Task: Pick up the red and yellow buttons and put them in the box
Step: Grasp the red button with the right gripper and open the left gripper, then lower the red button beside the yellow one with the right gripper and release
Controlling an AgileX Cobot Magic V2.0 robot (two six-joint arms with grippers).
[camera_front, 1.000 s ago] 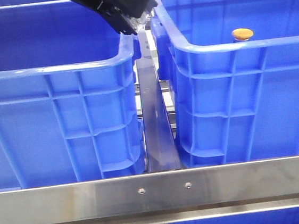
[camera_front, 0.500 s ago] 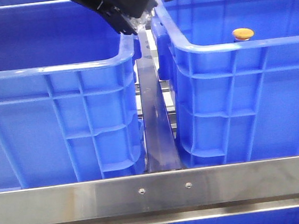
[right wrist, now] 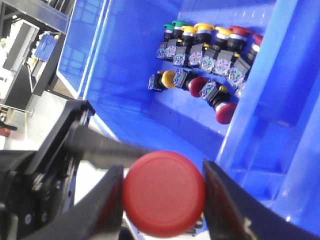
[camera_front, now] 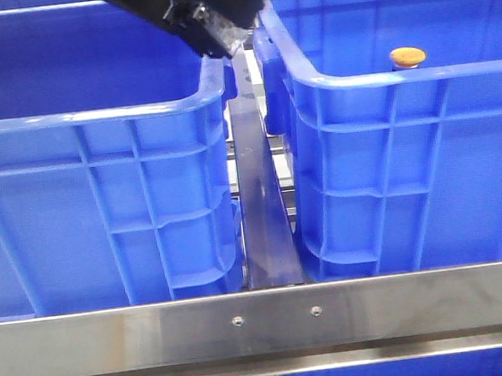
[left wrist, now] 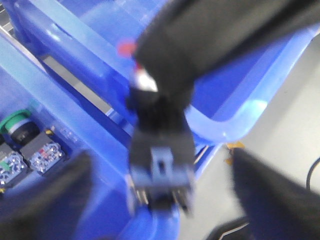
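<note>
In the right wrist view my right gripper (right wrist: pixel 165 200) is shut on the red button (right wrist: pixel 164 192), a finger pressed on each side of its cap. In the left wrist view that button's black contact block (left wrist: pixel 161 160) hangs between the wide-apart fingers (left wrist: pixel 50 200) of my open left gripper (left wrist: pixel 160 200), touching neither. In the front view the left gripper (camera_front: pixel 214 23) hovers over the gap between two blue crates, left (camera_front: pixel 91 115) and right (camera_front: pixel 383 80). A yellow button (camera_front: pixel 407 57) shows inside the right crate. The right gripper is almost entirely cut off at the front view's top edge.
Several more red, yellow and green buttons (right wrist: pixel 205 47) lie in a crate below the right gripper. A green button (left wrist: pixel 17 122) and contact blocks lie in a crate seen in the left wrist view. A steel rail (camera_front: pixel 265 321) crosses in front of the crates.
The right arm entered the front view's top right half a second ago and has since risen almost out of it. The left gripper has turned slightly over the gap.
</note>
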